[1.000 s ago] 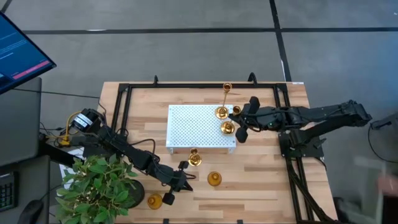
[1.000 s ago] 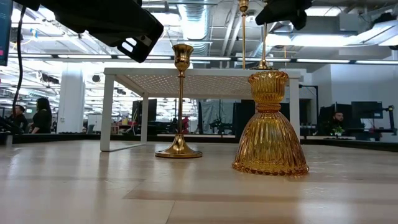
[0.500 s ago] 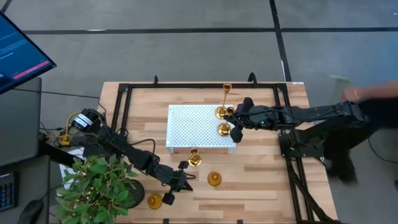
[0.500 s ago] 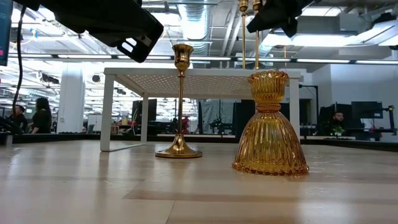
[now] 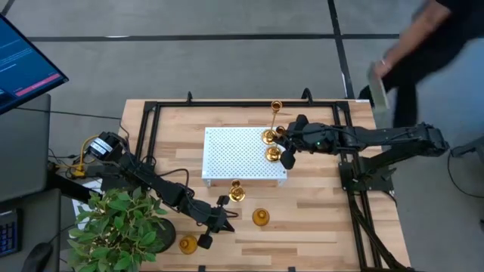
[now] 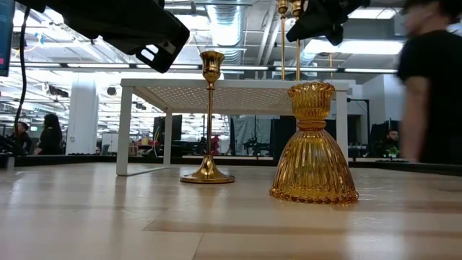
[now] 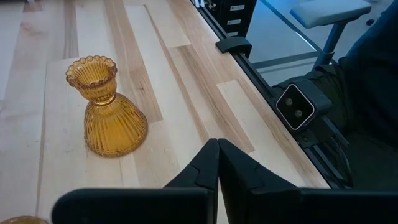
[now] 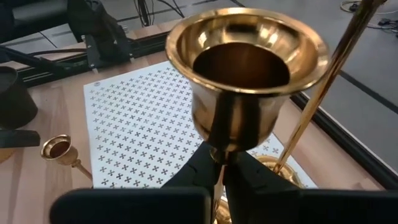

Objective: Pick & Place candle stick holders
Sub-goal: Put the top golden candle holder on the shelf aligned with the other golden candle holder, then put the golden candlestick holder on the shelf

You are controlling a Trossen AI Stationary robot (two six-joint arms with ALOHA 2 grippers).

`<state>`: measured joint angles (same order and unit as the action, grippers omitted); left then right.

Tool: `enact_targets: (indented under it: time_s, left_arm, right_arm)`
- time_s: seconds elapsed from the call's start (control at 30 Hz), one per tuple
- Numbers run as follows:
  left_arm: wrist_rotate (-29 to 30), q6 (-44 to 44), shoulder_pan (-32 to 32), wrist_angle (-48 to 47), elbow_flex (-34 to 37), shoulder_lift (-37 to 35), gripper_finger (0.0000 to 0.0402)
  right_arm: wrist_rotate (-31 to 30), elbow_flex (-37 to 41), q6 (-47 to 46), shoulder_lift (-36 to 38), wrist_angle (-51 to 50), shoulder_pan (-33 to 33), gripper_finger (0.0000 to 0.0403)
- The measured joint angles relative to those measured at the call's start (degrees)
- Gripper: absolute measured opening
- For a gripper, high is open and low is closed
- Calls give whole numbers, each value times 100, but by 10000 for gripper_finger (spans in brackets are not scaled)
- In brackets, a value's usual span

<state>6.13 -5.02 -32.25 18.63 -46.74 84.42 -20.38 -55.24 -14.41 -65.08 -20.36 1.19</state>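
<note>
My right gripper [image 5: 285,148] is shut on a brass candle stick holder [image 5: 273,155] over the right part of the white perforated tray [image 5: 238,155]. Its cup [image 8: 249,65] fills the right wrist view. A tall thin-stemmed holder [image 5: 274,121] stands just beyond it at the tray's far right corner. A slim brass holder [image 5: 237,192] stands on the table by the tray's near edge. An amber ribbed holder [image 5: 260,217] stands nearer still and shows in the left wrist view [image 7: 107,107]. My left gripper [image 5: 221,221] is shut and empty beside another holder [image 5: 187,243]. My right gripper pinches the holder's stem [image 8: 219,151] just under the cup between its two fingers. The fingers come level from the table's right and lie across the stem. The holder stands upright; whether its base rests on the tray I cannot tell.
A black frame [image 5: 227,103] runs round the table's far part. A potted plant [image 5: 121,227] stands at the near left corner. A person [image 5: 412,45] walks past beyond the table's far right corner and also shows in the low view [image 6: 433,87].
My right gripper has moved a little toward the table's left with the brass holder, which stays upright. A person has walked from the right side to beyond the far right corner.
</note>
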Motion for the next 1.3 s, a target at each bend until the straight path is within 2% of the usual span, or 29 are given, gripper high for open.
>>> enact_targets:
  time_s: [0.27, 0.5, 0.77, 1.0, 1.07, 1.2, 1.3]
  left_arm:
    - [0, -1, 1, -4, 0, 0, 8]
    - [-2, -44, 2, -4, 0, 0, 8]
    - [0, -44, 2, -20, 0, 0, 8]
    - [1, -128, 0, -79, 0, 0, 8]
    - [196, -146, 0, -72, 0, 0, 8]
    - [963, -254, -15, -188, 0, 0, 7]
    - [1622, -673, -58, -628, 0, 0, 5]
  right_arm:
    - [83, 11, 261, -11, -46, -24, 68]
    - [83, 11, 299, 225, -145, -21, 99]
    - [90, 11, 287, 968, -782, 65, 107]
    - [90, 11, 247, 1431, -925, 404, 101]
    - [88, 9, 243, 1468, -923, 491, 99]
    - [86, 9, 240, 1436, -933, 605, 95]
    - [88, 9, 240, 1395, -974, 666, 92]
